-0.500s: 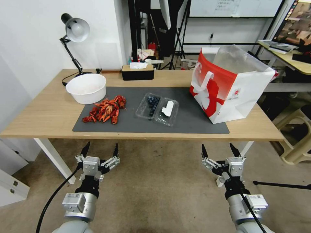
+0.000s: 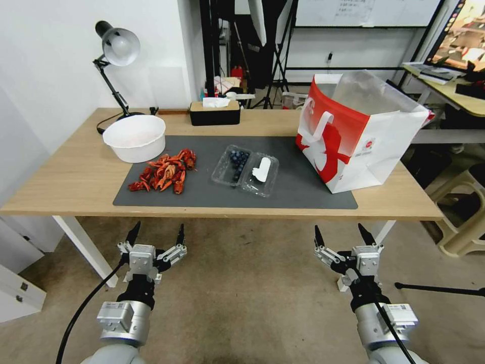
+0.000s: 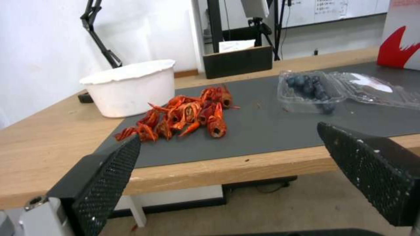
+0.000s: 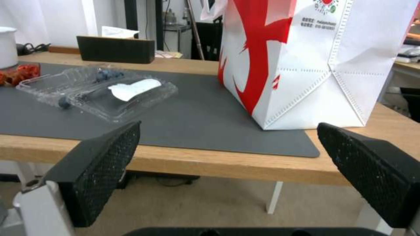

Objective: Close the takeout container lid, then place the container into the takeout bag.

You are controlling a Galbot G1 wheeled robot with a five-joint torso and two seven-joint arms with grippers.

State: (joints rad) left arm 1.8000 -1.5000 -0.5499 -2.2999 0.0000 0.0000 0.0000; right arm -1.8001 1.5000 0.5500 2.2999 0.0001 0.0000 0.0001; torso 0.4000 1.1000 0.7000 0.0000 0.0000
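Lying open on the grey mat (image 2: 303, 189), the takeout container (image 2: 245, 170) has blueberries in its left half, w/ the lid (image 2: 261, 174) flat beside it. The takeout bag (image 2: 361, 134) stands upright to its right. Left gripper (image 2: 156, 236) & right gripper (image 2: 343, 236) hang below the table (image 2: 65, 177) edge, both w/ fingers spread, empty.

white bowl (image 2: 134, 137) | crayfish (image 2: 165, 173) | tissue box (image 2: 214, 112) | lamp (image 2: 117, 50)

A lab: whiteboard (image 2: 364, 12), light stands (image 2: 283, 55), desk lamp (image 2: 117, 50)
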